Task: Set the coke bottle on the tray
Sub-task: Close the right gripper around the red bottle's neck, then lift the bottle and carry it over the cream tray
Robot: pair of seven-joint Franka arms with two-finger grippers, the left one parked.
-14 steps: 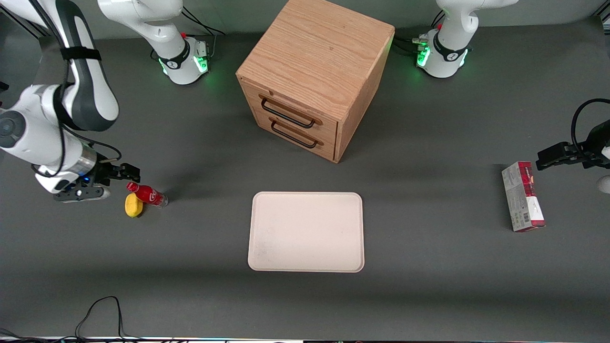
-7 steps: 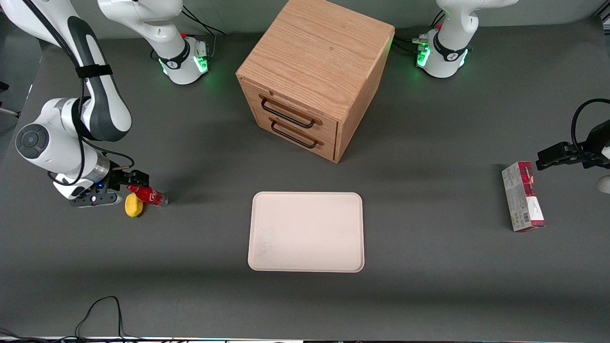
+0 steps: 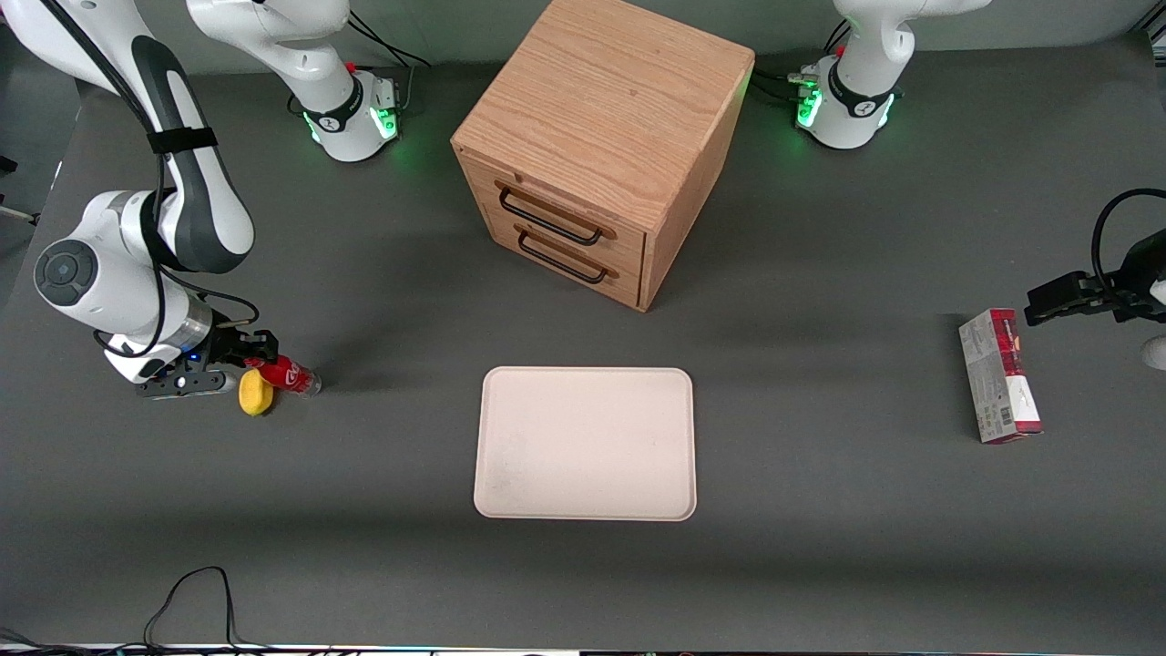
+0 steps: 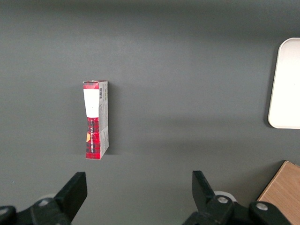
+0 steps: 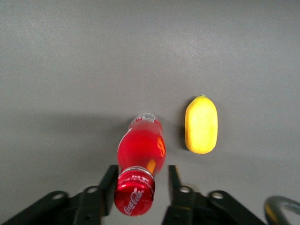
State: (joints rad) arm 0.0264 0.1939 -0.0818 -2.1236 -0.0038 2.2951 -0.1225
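Note:
The coke bottle stands on the dark table toward the working arm's end, with a red cap, red label and clear base. My right gripper is at its top. In the right wrist view the gripper is open, and its two black fingers stand on either side of the bottle's cap and neck, with a gap at one side. The cream-white tray lies flat at the table's middle, nearer the front camera than the drawer cabinet. Its edge also shows in the left wrist view.
A small yellow rounded object lies right beside the bottle, also seen in the right wrist view. A wooden two-drawer cabinet stands farther from the camera than the tray. A red and grey carton lies toward the parked arm's end.
My right gripper has moved toward the bottle, from above it to straddling its cap. The bottle, yellow object and tray have not moved.

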